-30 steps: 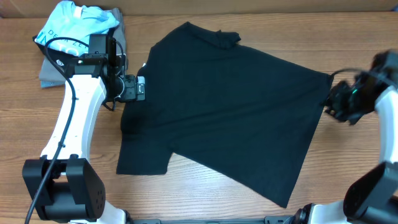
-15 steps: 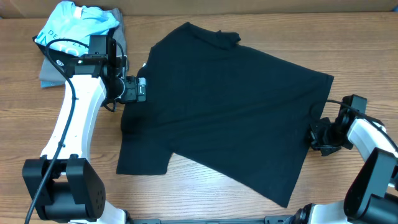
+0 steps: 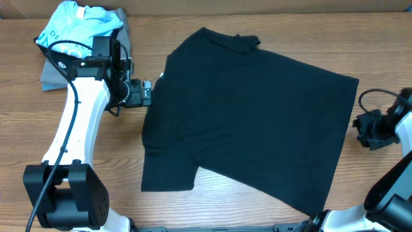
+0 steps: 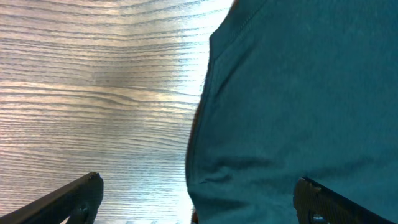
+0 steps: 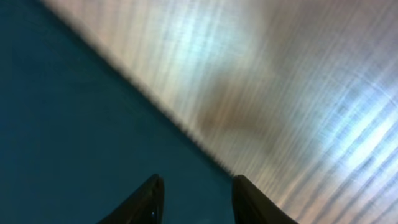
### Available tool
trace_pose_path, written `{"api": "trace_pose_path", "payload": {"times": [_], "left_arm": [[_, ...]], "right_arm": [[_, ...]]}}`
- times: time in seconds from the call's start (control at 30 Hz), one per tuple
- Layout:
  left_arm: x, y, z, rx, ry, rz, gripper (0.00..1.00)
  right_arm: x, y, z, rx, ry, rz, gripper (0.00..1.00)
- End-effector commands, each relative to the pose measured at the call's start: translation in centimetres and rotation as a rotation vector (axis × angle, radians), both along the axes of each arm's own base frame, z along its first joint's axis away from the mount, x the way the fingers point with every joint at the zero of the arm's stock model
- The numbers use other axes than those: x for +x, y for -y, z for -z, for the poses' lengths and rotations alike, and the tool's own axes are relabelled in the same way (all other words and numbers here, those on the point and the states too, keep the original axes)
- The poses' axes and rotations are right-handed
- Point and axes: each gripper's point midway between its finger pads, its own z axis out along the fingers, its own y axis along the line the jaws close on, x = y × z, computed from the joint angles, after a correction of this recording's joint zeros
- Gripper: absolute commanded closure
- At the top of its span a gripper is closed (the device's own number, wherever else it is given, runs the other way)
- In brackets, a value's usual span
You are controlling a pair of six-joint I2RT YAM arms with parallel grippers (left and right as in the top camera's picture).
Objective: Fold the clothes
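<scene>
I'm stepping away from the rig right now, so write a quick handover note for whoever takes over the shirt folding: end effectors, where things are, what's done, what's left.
Left end effector: open, holding nothing, at the edge of the black T-shirt on its own side.
Right end effector: open, holding nothing, at the shirt's opposite edge. Its wrist view is blurred.
Black T-shirt: spread flat and slightly skewed on the table, collar toward the left side.
Light blue shirt lies on a grey garment in the far corner by the left arm.
Done: no fold yet.
Left: every fold.
</scene>
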Motion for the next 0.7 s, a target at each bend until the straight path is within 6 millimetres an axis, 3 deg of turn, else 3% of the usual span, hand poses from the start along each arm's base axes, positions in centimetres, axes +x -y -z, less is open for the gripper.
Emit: {"api": "trace_pose_path", "payload": {"times": [0.0,0.2,0.3,0.4,0.53,0.6,0.67], "left_arm": [[-0.3,0.0,-0.2,0.000,-0.005,0.005,0.00],[-2.8,-0.6,0.8,0.028,-0.108,-0.015,0.00],[-3.3,-1.0,1.8,0.046,-0.126,-0.024,0.00],[-2.3,0.4,2.9,-0.027,-0.076,0.035,0.00],[0.2,3.7,3.4,-0.156,0.066,0.229,0.30],[0.3,4.1,4.3,-0.160,0.065,0.237,0.50],[-0.2,4.3,5.6,-0.162,0.029,0.242,0.61]], "right_arm": [[2.9,-0.5,-4.8,0.000,0.153,-0.133,0.58],[3.3,-3.5,-11.9,0.031,0.349,-0.257,0.48],[2.4,-4.3,-13.6,0.011,0.377,-0.284,0.46],[1.7,-4.9,-14.6,0.005,0.388,-0.290,0.43],[1.9,-5.6,-14.9,0.028,0.406,-0.307,0.43],[2.0,-5.9,-14.9,0.030,0.405,-0.316,0.43],[1.9,-6.3,-14.8,0.036,0.398,-0.329,0.43]]}}
